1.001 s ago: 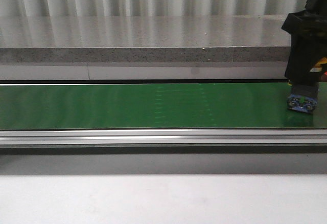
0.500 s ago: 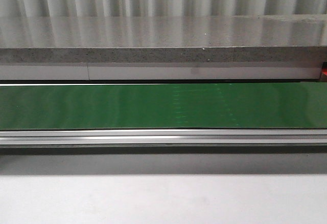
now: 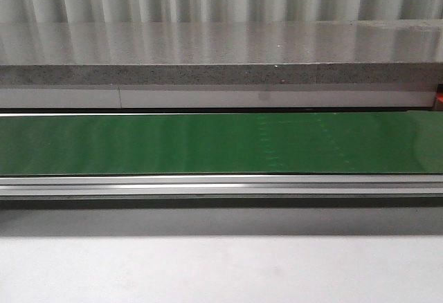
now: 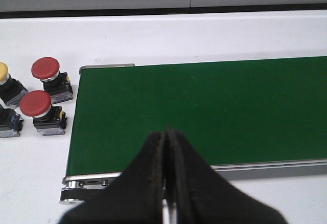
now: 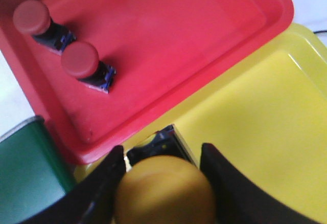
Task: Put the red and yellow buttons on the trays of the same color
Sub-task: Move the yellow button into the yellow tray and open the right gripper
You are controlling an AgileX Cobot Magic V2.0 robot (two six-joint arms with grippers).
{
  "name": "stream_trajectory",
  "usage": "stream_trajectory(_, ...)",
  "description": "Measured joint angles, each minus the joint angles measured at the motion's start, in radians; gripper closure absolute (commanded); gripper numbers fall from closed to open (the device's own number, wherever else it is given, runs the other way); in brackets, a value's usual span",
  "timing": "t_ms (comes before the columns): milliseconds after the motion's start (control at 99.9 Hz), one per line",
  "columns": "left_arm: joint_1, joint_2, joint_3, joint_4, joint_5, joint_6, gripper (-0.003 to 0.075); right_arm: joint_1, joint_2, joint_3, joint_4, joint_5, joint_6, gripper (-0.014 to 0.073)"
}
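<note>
Two red buttons, one at (image 4: pixel 46 70) and the other at (image 4: pixel 38 106), stand on the white worktop (image 4: pixel 204 35) just beside the end of the green belt (image 4: pixel 214 111) in the left wrist view. Further out at the picture's edge there's a yellow-capped button (image 4: pixel 4 75), half cut off, and a dark button body (image 4: pixel 7 121) whose cap colour I can't tell. The belt itself is totally bare, lots of open room along its whole length, and the front view shows the same: empty green strip between a silver rail (image 3: pixel 221 185) and a grey stone ledge (image 3: pixel 221 75), no arms in sight there. The left gripper (image 4: pixel 166 147) hovers over the near edge of the belt with its jaws pressed together on nothing, only a thin seam between them.

Over on the right wrist side, the right gripper (image 5: pixel 163 183) has its jaws clamped around a yellow button (image 5: pixel 163 191), held above the yellow tray (image 5: pixel 265 132) near the edge where it meets the red tray (image 5: pixel 204 55). The two trays sit touching. The red tray already carries two red buttons ( (image 5: pixel 33 19) and (image 5: pixel 82 63)) near one corner, with the rest of it bare. The yellow tray is wide open. A bit of green belt end (image 5: pixel 25 168) shows just beside the red tray's rim.
</note>
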Motion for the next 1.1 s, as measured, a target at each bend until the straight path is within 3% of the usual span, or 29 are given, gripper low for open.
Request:
stream_trajectory(370, 0.0, 0.0, 0.0, 0.0, 0.0, 0.0, 0.074, -0.066, 0.135, 0.0, 0.0, -0.072, 0.029, 0.0467)
stream_trajectory(1101, 0.0, 0.0, 0.0, 0.0, 0.0, 0.0, 0.074, -0.067, 0.335, 0.0, 0.0, -0.053, 0.031, 0.0467)
